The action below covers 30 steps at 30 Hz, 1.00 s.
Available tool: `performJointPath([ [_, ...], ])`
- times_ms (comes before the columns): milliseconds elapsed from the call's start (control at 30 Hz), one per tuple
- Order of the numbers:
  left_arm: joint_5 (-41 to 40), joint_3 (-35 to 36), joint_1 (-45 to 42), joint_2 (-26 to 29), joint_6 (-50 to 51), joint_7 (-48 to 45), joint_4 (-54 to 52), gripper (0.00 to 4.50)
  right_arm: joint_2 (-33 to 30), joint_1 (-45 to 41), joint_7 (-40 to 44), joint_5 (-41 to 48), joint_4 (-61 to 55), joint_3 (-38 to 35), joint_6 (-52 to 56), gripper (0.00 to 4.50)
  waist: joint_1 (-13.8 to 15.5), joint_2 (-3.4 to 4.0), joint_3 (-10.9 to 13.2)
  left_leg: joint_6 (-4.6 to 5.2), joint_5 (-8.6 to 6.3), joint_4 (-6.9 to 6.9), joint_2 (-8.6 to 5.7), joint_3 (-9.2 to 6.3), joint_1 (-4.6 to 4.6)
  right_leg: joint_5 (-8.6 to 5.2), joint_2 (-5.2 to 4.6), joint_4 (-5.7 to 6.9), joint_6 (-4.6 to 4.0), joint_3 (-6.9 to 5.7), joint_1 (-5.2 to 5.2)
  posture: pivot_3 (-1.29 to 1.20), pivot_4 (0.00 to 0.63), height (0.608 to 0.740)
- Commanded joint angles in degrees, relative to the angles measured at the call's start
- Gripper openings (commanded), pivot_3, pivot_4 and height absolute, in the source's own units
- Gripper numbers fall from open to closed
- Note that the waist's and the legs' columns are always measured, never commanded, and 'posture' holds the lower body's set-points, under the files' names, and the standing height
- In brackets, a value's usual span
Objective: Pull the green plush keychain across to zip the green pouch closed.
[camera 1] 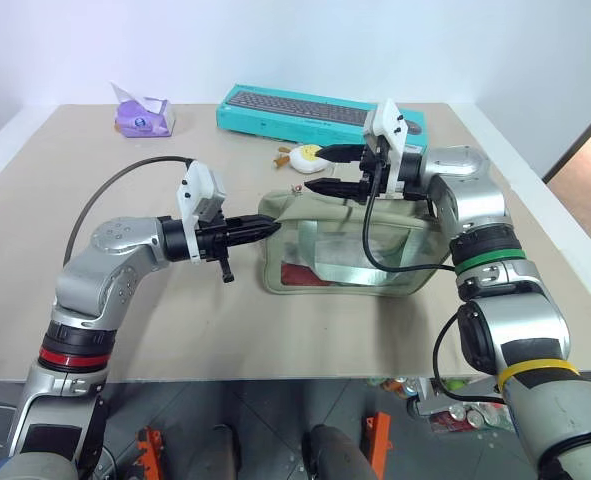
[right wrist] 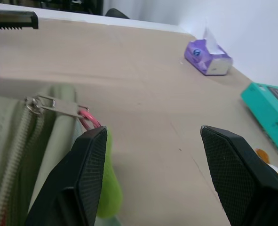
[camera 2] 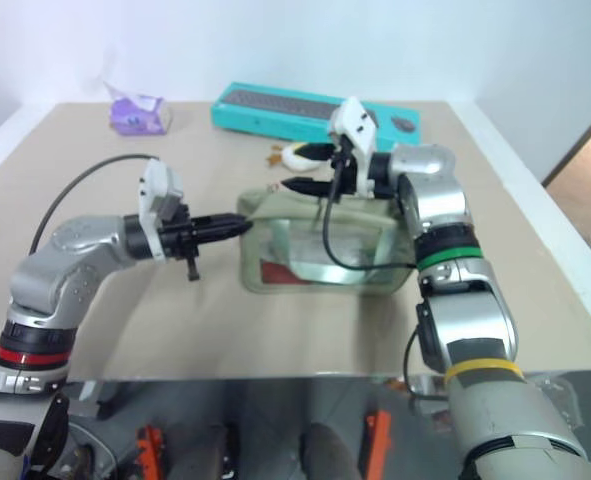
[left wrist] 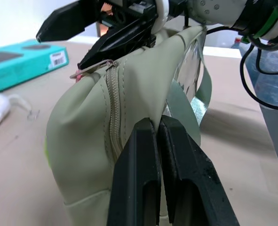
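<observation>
Lime-green plush keychain (right wrist: 108, 183) hangs just under my open right hand (right wrist: 153, 179), off the zipper pull of the pouch (camera 1: 345, 255) my closed left hand (left wrist: 160, 174) pinches (zip runs crosswise).

Sage-green pouch (camera 1: 350, 250), lime keychain (right wrist: 108, 188), teal box (camera 1: 275, 113).

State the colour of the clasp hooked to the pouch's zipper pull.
Pink; the clasp shows best in the right wrist view.

head stereo looking down, wrist views close on pouch (left wrist: 129, 122)
</observation>
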Motion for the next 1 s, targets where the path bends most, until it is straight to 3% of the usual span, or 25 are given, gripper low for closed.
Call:
performJointPath([
  [33,-0.8,1.5,-0.3,0.8,-0.7,0.3,-3.1,0.0,0.8,-1.0,1.8,0.5,-1.6,0.3,0.4,3.28,0.0,0.0,0.0,0.0,0.0,0.0,0.0,0.0,0.01,0.0,0.0,0.0,0.0,0.0,0.0,0.0,0.15,0.74],
  [733,0.8,0.7,-0.5,0.4,-1.8,0.6,-1.6,0.0,4.0,1.3,5.1,-0.1,-5.3,2.7,1.6,3.28,-0.1,0.0,0.0,0.0,0.0,0.0,0.08,-0.01,0.04,0.03,0.08,0.0,-0.05,-0.01,0.0,0.0,0.15,0.74],
  [1000,-0.7,1.4,-0.8,-0.1,-0.7,0.1,-2.3,0.0,5.3,0.2,7.3,-3.5,-2.4,6.2,-2.4,3.28,-0.1,0.0,0.0,-0.01,0.01,0.01,0.09,0.0,0.06,0.04,0.1,0.0,-0.07,0.0,0.0,0.0,0.15,0.74],
])
